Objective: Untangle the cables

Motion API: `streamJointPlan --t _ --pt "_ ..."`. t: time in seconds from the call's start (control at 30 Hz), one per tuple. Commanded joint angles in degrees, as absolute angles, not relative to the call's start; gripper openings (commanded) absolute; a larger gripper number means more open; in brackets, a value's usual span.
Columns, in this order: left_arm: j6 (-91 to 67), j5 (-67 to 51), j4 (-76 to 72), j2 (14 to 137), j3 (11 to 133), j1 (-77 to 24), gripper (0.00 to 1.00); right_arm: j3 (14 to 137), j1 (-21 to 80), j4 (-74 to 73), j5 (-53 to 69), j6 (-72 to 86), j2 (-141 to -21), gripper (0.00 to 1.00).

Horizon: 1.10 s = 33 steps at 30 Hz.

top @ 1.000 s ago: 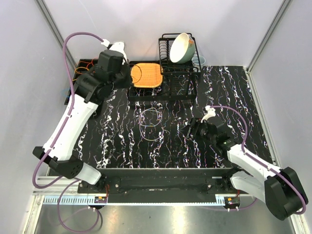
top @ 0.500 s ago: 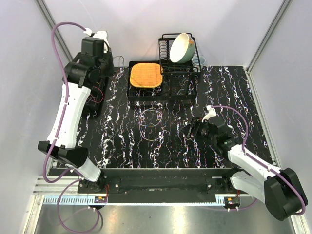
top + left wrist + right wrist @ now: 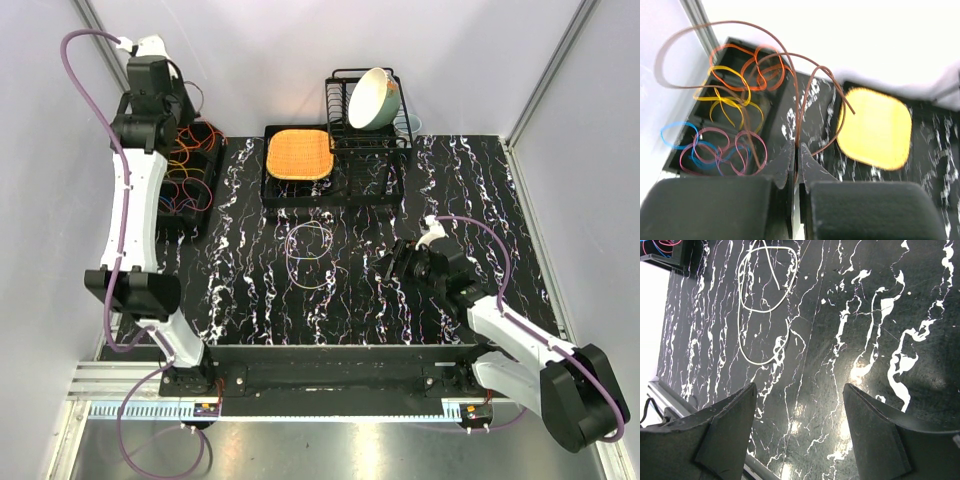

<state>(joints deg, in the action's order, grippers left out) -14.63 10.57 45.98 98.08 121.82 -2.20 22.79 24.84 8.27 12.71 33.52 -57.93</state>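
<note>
My left gripper (image 3: 172, 108) is raised high over the black tray (image 3: 203, 228) at the far left. In the left wrist view it (image 3: 796, 150) is shut on a thin brown cable (image 3: 790, 75) that loops up and to both sides. In the tray below lie orange (image 3: 747, 67), yellow (image 3: 730, 100), blue (image 3: 672, 135) and purple (image 3: 725, 152) cables, overlapping one another. A pale cable loop (image 3: 308, 250) lies on the middle of the table and also shows in the right wrist view (image 3: 765, 305). My right gripper (image 3: 395, 265) is open and empty, low over the table to the right of that loop (image 3: 800, 386).
An orange-yellow mat (image 3: 298, 153) lies on a black tray at the back centre, and it shows in the left wrist view (image 3: 875, 127). A black dish rack (image 3: 385, 150) with a tilted bowl (image 3: 372, 98) stands to its right. White walls close in both sides.
My left arm has swung left and up from beside the orange mat to above the tray, carrying the brown cable. The right arm has barely moved.
</note>
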Motion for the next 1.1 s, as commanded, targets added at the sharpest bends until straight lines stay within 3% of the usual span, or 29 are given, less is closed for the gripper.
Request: streamJointPlan --t 0.0,0.6,1.07 --pt "-15.9 9.5 38.68 101.68 127.52 3.14 0.0 22.68 24.0 10.99 14.24 33.66 -58.36 0.76" --pt "-17.93 8.43 26.37 114.43 129.9 8.17 0.0 22.85 22.68 12.04 16.61 33.92 -60.21 0.75" --pt "-19.42 8.79 18.9 116.37 113.83 10.63 0.0 22.85 21.71 12.39 17.84 34.1 -60.91 0.76"
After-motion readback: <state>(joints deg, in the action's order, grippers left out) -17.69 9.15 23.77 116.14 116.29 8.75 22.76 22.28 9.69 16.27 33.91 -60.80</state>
